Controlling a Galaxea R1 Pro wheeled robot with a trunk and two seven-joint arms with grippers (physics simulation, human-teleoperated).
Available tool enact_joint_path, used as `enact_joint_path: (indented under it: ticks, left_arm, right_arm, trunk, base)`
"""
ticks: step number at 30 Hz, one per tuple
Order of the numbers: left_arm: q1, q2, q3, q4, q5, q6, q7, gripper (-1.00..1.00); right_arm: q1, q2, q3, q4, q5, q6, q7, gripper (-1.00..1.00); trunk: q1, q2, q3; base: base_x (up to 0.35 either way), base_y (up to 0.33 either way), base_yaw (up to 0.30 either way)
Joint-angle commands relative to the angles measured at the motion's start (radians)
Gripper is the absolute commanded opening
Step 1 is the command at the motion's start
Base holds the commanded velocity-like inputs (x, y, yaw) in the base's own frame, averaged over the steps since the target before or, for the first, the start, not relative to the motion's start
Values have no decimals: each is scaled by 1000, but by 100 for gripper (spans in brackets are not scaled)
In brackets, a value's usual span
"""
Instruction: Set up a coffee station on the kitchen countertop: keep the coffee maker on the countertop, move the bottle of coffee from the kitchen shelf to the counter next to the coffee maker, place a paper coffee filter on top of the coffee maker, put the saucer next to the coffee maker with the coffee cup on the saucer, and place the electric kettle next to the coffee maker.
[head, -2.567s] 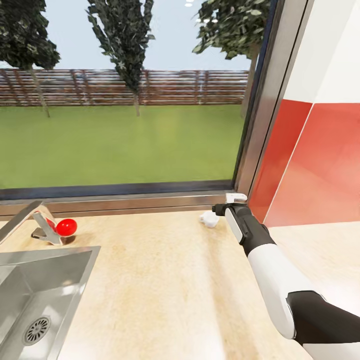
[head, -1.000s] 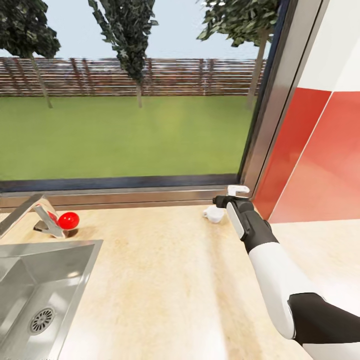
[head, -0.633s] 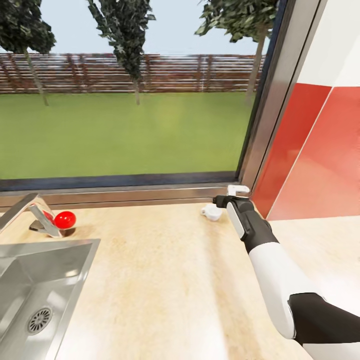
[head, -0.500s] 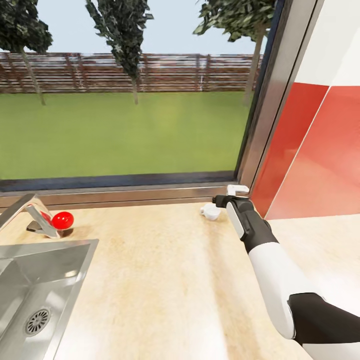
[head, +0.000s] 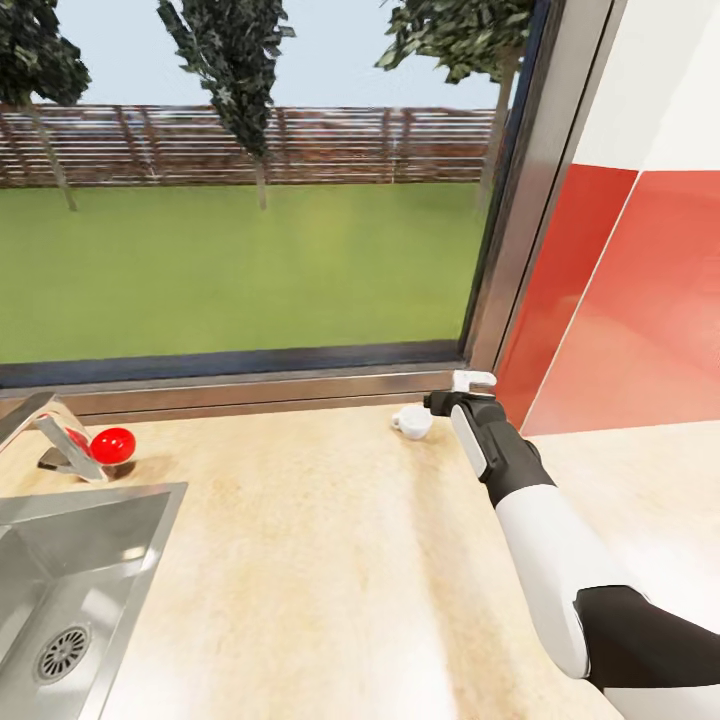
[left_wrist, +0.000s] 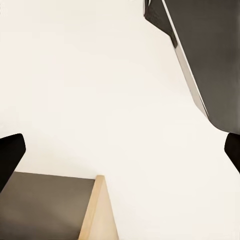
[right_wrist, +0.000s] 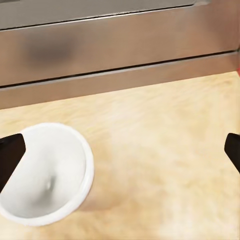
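Right hand (head: 440, 403) spread, fingers wide apart, just beside the coffee cup (head: 412, 421), at its 3 o'clock, on the countertop (head: 320, 560).

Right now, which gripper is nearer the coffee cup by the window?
Right. The right gripper hangs open just beside the coffee cup on the countertop, not touching it. The left gripper faces a pale surface with no cup near.

A home kitchen — a pale wood-look counter (head: 330, 560) with a steel sink (head: 70, 570) and tap (head: 40, 440), red wall panels (head: 620, 310), and a window (head: 250, 180) onto a lawn.
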Motion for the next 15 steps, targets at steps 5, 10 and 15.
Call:
enact_joint_path:
  ticks: [5, 10, 15]
  left_arm:
    - [0, 0, 7, -1, -11, -3, 2, 100]
    - [0, 0, 7, -1, -11, -3, 3, 100]
    - [0, 0, 7, -1, -11, -3, 2, 100]
  right_arm:
    - [-1, 0, 3, 1, -9, 3, -9, 100]
    - [-1, 0, 3, 1, -9, 3, -9, 100]
    - [-1, 0, 2, 7, -9, 3, -8, 100]
  trunk:
    - [1, -2, -5]
    - [1, -2, -13]
    - [1, -2, -21]
  base:
    - [0, 0, -4]
    - [0, 0, 0]
    - [0, 0, 0]
